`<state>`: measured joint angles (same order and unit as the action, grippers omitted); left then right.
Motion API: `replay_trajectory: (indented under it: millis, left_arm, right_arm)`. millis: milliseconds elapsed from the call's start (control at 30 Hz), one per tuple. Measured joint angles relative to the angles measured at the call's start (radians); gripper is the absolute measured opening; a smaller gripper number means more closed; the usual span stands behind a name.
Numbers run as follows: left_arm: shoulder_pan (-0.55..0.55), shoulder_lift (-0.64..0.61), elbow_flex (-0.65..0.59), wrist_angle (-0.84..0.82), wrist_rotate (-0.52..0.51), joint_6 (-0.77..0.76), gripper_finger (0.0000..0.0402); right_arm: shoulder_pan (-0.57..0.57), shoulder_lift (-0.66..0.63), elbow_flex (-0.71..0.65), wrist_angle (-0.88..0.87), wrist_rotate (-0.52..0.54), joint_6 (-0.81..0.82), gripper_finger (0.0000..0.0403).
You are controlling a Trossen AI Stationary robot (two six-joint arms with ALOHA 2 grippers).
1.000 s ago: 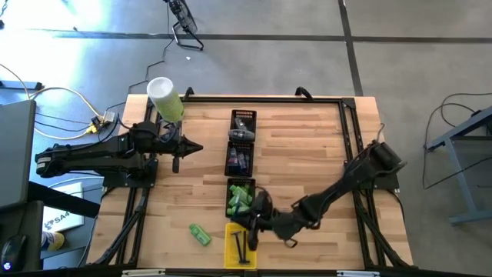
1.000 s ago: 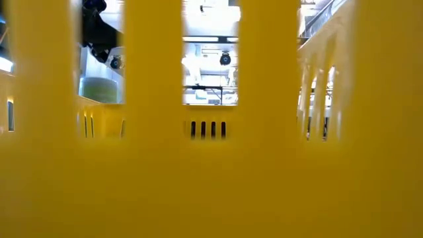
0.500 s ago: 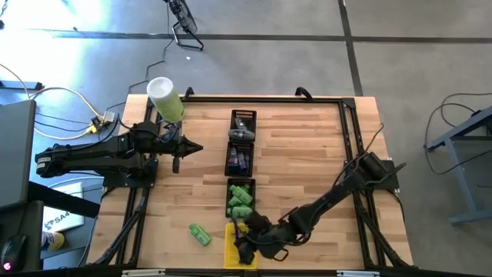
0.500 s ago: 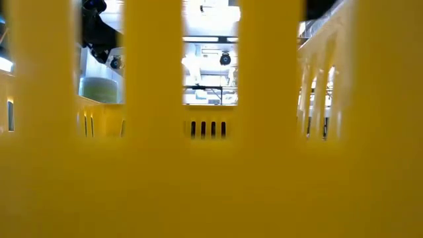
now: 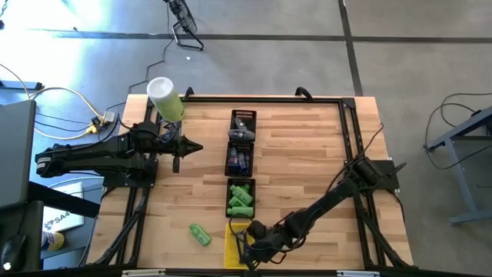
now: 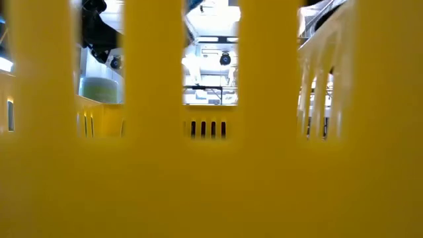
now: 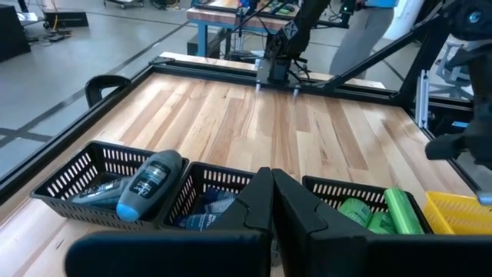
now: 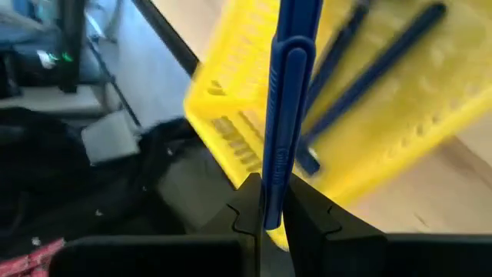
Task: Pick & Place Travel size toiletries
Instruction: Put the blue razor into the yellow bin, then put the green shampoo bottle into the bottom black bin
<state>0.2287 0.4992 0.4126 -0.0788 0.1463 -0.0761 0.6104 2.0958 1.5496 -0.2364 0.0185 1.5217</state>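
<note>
light: bright, even | floor glare upper left | right wrist view blurred

Surface: wooden plank table [image 5: 300, 154] with a black frame along its edges.
Centre row: three black slotted trays end to end, far tray [image 5: 243, 125], middle tray [image 5: 238, 160], near tray [image 5: 241, 198].
Near edge: yellow slotted tray [image 5: 233, 245], in line with the black row and just beyond the near tray.
Loose item: one bright green little bottle [image 5: 201, 235] lying flat on the wood, beside the yellow tray on the left arm's side.
Far left corner: pale-green cylinder with white top [image 5: 164, 98], tilted.
</note>
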Motion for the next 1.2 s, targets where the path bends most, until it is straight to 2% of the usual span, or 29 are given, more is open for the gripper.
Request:
replay_trajectory:
  millis: [167, 333, 500, 667, 833, 1033, 1200]
  left_arm:
    - [0.0, 0.0, 0.0, 0.0, 0.0, 0.0, 0.0001]
    - [0.0, 0.0, 0.0, 0.0, -0.001, 0.0, 0.0001]
    - [0.0, 0.0, 0.0, 0.0, -0.001, 0.0, 0.0001]
    - [0.0, 0.0, 0.0, 0.001, -0.001, 0.0, 0.0001]
    - [0.0, 0.0, 0.0, 0.001, -0.001, 0.0, 0.0001]
    - [0.0, 0.0, 0.0, 0.001, -0.001, 0.0, 0.0001]
    - [0.0, 0.0, 0.0, 0.001, -0.001, 0.0, 0.0001]
  right_arm:
    - [-0.008, 0.006, 0.0, -0.002, -0.04, -0.001, 0.0034]
    - [-0.012, 0.006, 0.0, 0.017, -0.009, -0.038, 0.0094]
    - [-0.014, 0.006, 0.0, 0.002, -0.022, -0.053, 0.0154]
    - [-0.017, 0.001, 0.0, 0.007, -0.047, -0.101, 0.0174]
    - [-0.026, -0.018, -0.001, 0.006, -0.052, -0.187, 0.0141]
    - [-0.053, -0.082, 0.0, -0.006, -0.046, -0.364, 0.0067]
    - [-0.085, -0.171, 0.001, -0.118, 0.009, -0.544, 0.0011]
